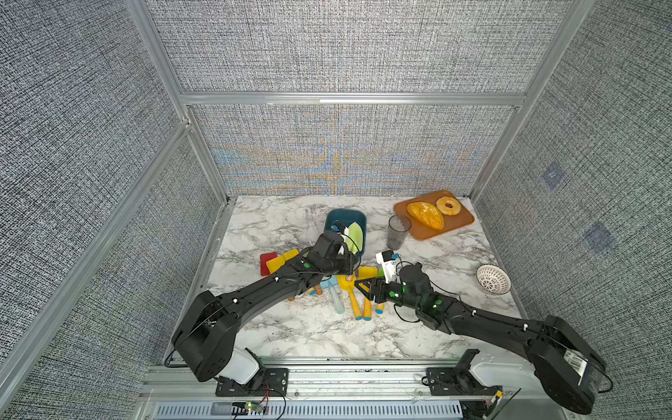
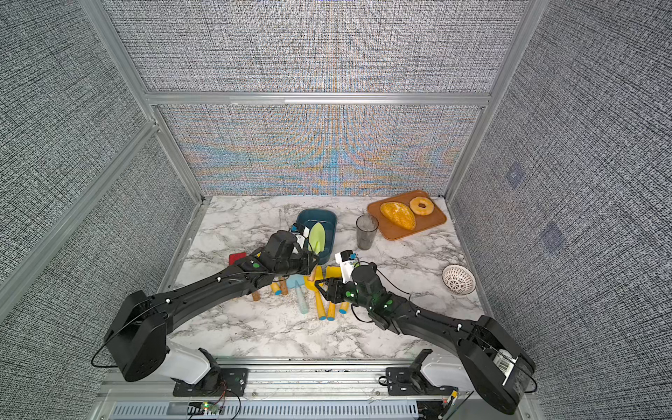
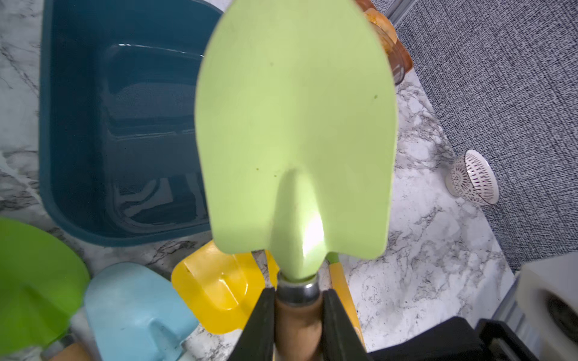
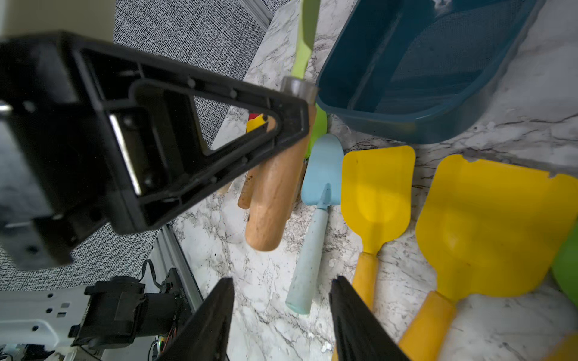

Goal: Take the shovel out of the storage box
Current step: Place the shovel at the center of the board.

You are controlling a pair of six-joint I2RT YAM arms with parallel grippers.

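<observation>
Closest to the lens, the left end effector (image 3: 298,292) is pressed onto the wooden handle of the light green shovel (image 3: 295,131), just behind its metal collar. The blade hangs tilted above the near half of the dark teal storage box (image 1: 342,214), which otherwise looks empty. In front of the box's near end, a pale blue shovel (image 4: 323,175) and yellow shovels (image 4: 377,184) lie heaped on the marble surface (image 1: 309,334). There, the right end effector (image 4: 281,281) hovers over that heap, fingers spread with nothing between them, near the held handle's free end. As I judge it, the shovel is up but not clear of the box. A low pull back could hook the blade on the wall and drag the box. The blade's weight could also twist the handle in so short a pinch, and the two arms are close enough to collide.
</observation>
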